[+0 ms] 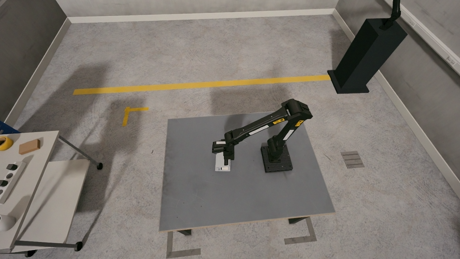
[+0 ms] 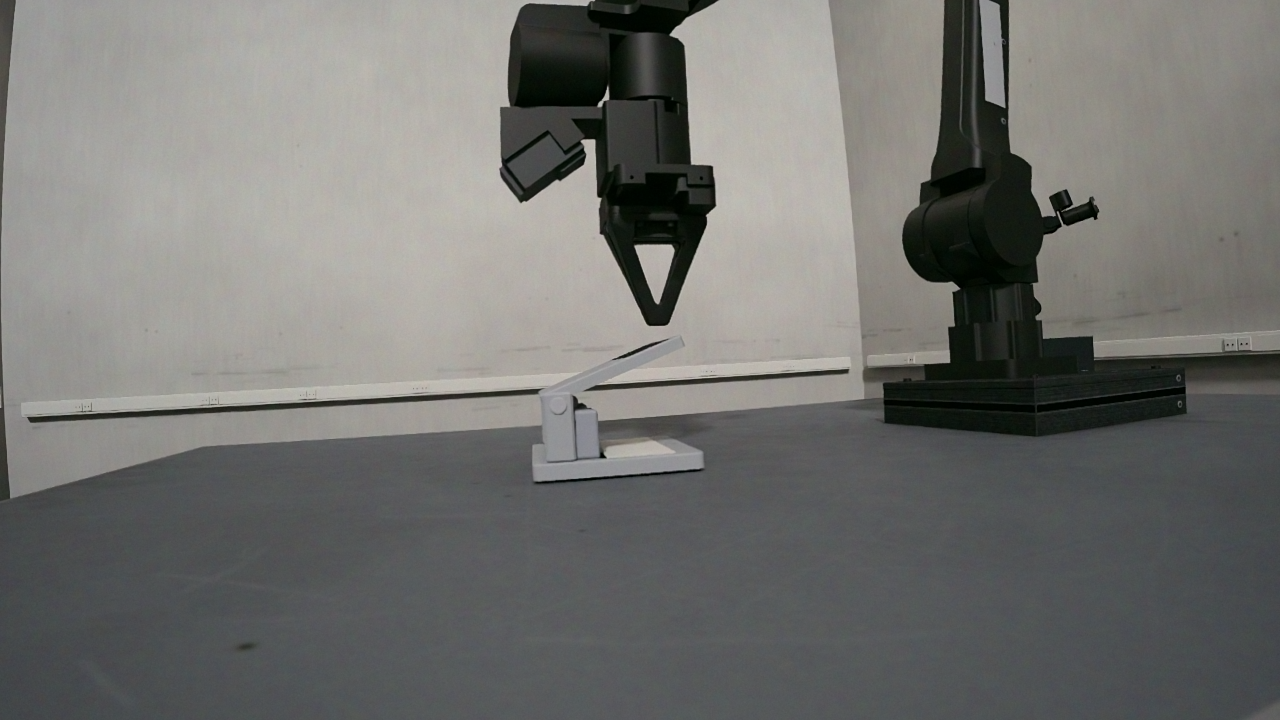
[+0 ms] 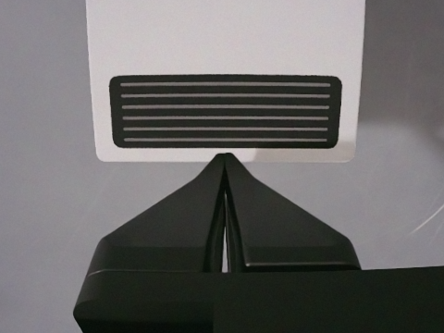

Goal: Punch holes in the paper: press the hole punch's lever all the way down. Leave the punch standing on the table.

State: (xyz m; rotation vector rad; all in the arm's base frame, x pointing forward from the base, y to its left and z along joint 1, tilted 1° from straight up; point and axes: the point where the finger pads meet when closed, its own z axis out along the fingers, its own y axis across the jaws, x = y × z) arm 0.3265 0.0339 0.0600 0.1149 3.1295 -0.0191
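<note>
Black claw (image 2: 657, 317), clenched on nothing, is hovering just above the raised lever (image 2: 626, 360) of the hole punch (image 2: 615, 420) sitting below on the worktop (image 2: 805, 555); pressing off-centre risks tipping it.

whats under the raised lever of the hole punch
Under the tilted light-grey lever lies a white paper sheet on the punch's flat grey base. The punching pins and the sheet's inner edge are hidden behind the hinge block.
</note>
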